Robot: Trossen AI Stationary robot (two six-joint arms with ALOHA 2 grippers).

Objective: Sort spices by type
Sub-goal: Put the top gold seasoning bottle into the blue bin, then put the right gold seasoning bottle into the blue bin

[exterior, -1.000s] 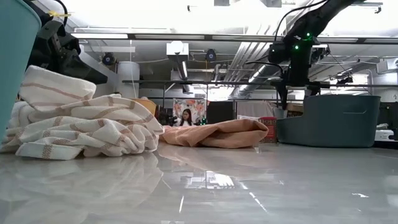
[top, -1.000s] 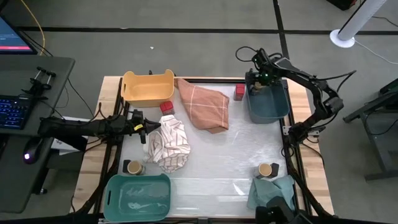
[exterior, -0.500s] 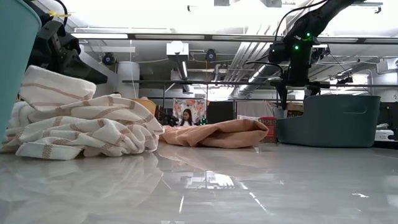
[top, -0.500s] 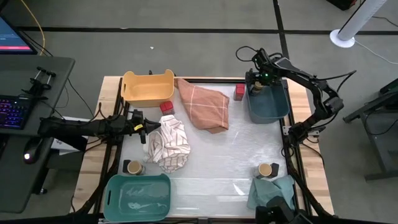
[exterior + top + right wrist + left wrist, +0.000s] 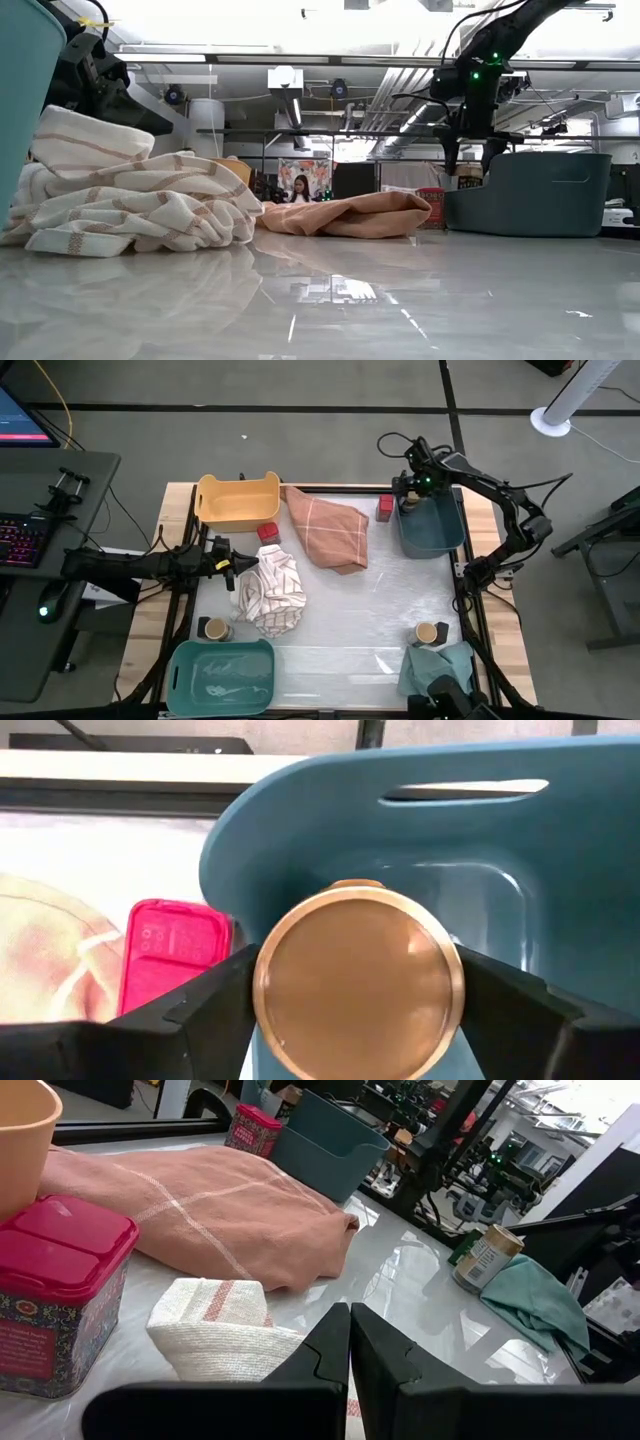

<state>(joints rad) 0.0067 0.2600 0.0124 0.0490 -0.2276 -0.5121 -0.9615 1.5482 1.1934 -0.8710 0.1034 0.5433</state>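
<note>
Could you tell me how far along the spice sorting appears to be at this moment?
Nothing looks sorted yet. The right gripper holds a tan-topped jar over the blue bin. Left: two red tins and two jars on the table. The left gripper waits by the striped cloth.

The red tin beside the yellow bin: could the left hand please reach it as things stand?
Probably yes: the red tin sits uncovered just off the shut left hand, with only a corner of the striped cloth nearby.

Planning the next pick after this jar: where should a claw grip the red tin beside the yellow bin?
Grip the red tin across two opposite flat side walls, descending from above. It stands upright, boxy, its lid up; the yellow bin and striped cloth crowd it, so a low sideways approach looks awkward.
</note>
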